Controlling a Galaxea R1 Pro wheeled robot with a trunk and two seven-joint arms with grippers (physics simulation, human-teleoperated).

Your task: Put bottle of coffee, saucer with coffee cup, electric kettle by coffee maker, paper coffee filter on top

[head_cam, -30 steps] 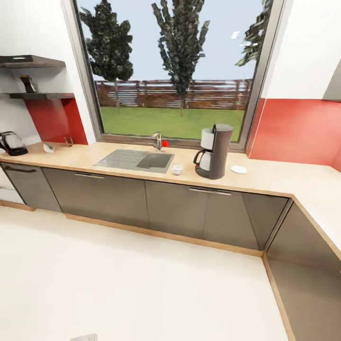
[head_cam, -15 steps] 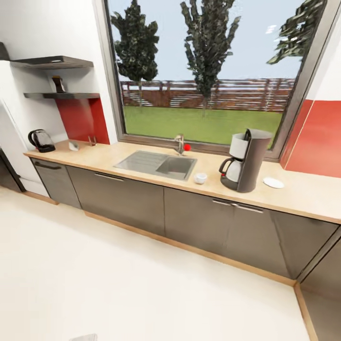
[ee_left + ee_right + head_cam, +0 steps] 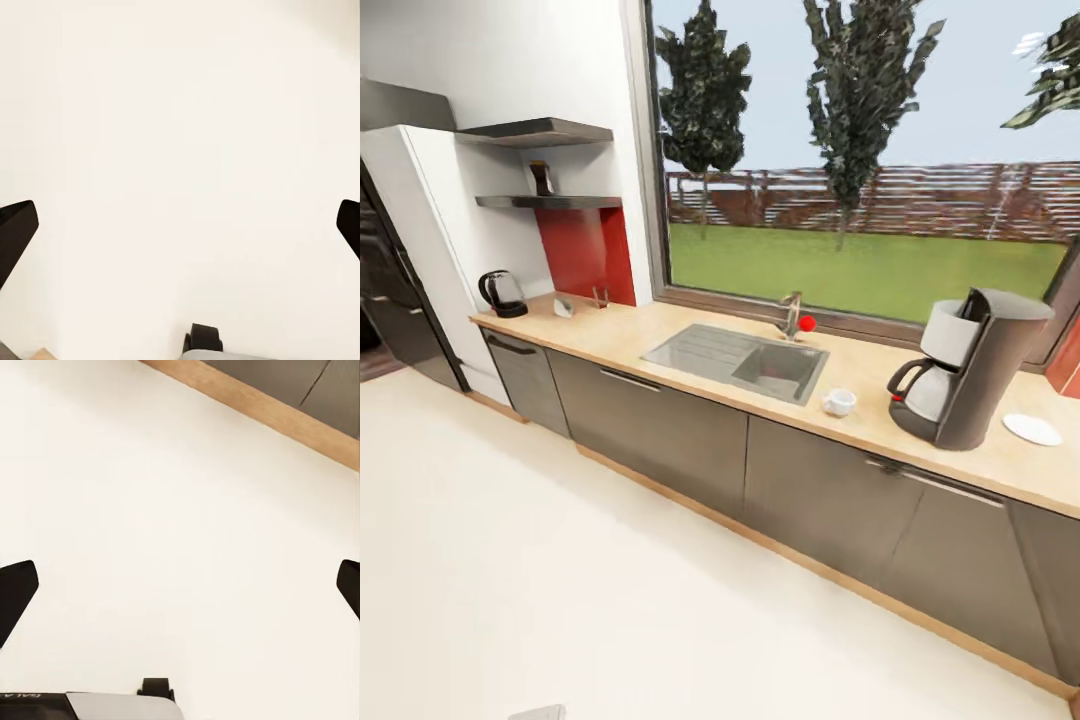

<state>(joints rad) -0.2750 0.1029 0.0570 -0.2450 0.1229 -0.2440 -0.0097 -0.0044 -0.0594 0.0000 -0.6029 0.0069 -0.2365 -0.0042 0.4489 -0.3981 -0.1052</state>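
The coffee maker [image 3: 965, 370] stands at the right end of the kitchen countertop [image 3: 660, 335]. Just right of it lies the white saucer [image 3: 1031, 429], and the coffee cup [image 3: 839, 402] sits to its left by the sink. The electric kettle [image 3: 503, 293] is at the counter's far left end. A small white thing [image 3: 563, 306] next to it may be the paper coffee filter. The bottle of coffee [image 3: 541, 178] stands on the kitchen shelf [image 3: 550, 202] above. My left gripper [image 3: 180, 232] and right gripper [image 3: 180, 592] both hang open over the pale floor, far from the counter.
A steel sink [image 3: 745, 360] with a faucet [image 3: 792, 315] is set in the counter below a large window. A dark fridge [image 3: 390, 300] and a white side panel [image 3: 440, 230] close off the left. Wide pale floor [image 3: 610, 580] lies between me and the cabinets.
The head view has swung to the left, so the whole kitchen has slid rightward in the picture and looks nearer. Nothing on the counter or shelf has moved.
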